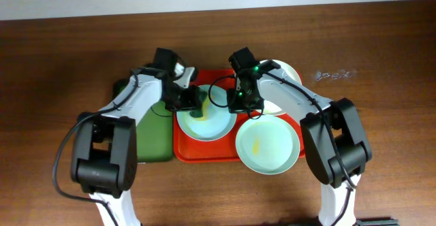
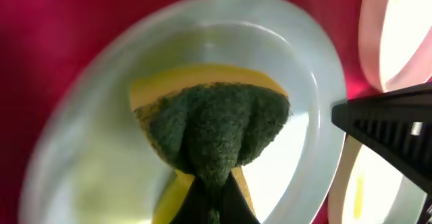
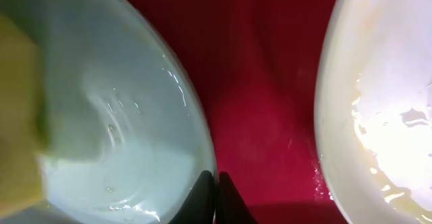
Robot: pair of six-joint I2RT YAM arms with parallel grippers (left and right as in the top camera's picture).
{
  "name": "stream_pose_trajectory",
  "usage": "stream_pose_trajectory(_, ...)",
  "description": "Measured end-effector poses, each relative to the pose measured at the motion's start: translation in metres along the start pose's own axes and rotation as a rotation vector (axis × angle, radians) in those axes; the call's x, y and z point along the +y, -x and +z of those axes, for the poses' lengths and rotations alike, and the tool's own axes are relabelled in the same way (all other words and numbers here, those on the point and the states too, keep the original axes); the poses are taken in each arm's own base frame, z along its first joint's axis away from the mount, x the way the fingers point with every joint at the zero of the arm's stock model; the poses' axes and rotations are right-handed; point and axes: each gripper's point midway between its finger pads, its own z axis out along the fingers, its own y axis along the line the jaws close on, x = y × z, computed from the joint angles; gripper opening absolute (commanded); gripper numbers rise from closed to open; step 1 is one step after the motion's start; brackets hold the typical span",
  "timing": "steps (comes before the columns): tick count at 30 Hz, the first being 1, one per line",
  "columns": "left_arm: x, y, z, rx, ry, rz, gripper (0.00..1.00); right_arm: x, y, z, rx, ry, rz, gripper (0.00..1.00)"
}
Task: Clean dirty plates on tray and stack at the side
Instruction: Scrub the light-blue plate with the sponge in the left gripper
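Observation:
A pale blue-green plate (image 1: 211, 122) lies on the red tray (image 1: 204, 152). My left gripper (image 1: 193, 103) (image 2: 216, 209) is shut on a sponge (image 2: 216, 123) with a green top and a yellow body, and presses it onto this plate (image 2: 88, 150). At the plate's right rim (image 3: 115, 116), my right gripper (image 1: 239, 106) (image 3: 216, 198) is shut on the edge, one finger inside the rim and one outside. A second blue-green plate (image 1: 268, 144) with a yellow smear sits at the tray's front right. A cream-white plate (image 1: 290, 72) (image 3: 385, 102) lies behind it, partly under the right arm.
A green tray (image 1: 153, 141) lies left of the red tray, under the left arm. Bare red tray floor (image 3: 263, 82) separates the held plate from the cream one. Brown tabletop (image 1: 381, 49) surrounds both trays.

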Motion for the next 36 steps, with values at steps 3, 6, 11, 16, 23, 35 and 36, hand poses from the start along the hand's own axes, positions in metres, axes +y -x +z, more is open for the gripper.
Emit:
stream_pose_trajectory(3, 0.017, 0.004, -0.02, -0.03, 0.087, -0.025, 0.0, 0.0, 0.0, 0.0, 0.001, 0.0, 0.001, 0.04)
stream_pose_trajectory(6, 0.022, -0.001, -0.015, -0.021, 0.171, -0.002, 0.0, 0.0, -0.001, 0.0, 0.004, -0.001, 0.001, 0.04)
stream_pose_trajectory(11, 0.017, -0.016, 0.009, -0.014, 0.245, 0.038, 0.0, 0.0, -0.001, 0.0, 0.005, -0.001, 0.001, 0.04)
stream_pose_trajectory(16, 0.006, -0.021, 0.014, -0.023, 0.239, 0.029, 0.0, 0.0, -0.002, 0.0, 0.009, 0.0, 0.003, 0.04)
stream_pose_trajectory(23, -0.033, -0.027, 0.017, 0.008, 0.052, 0.04, 0.0, 0.0, -0.003, 0.0, 0.013, -0.001, 0.004, 0.04)
stream_pose_trajectory(35, -0.012, -0.005, 0.016, -0.066, 0.222, 0.07, 0.0, 0.0, -0.004, 0.0, 0.019, 0.005, 0.003, 0.04)
stream_pose_trajectory(36, -0.008, -0.008, 0.024, -0.049, 0.22, 0.064, 0.0, 0.0, -0.004, 0.0, 0.019, 0.005, 0.004, 0.04)
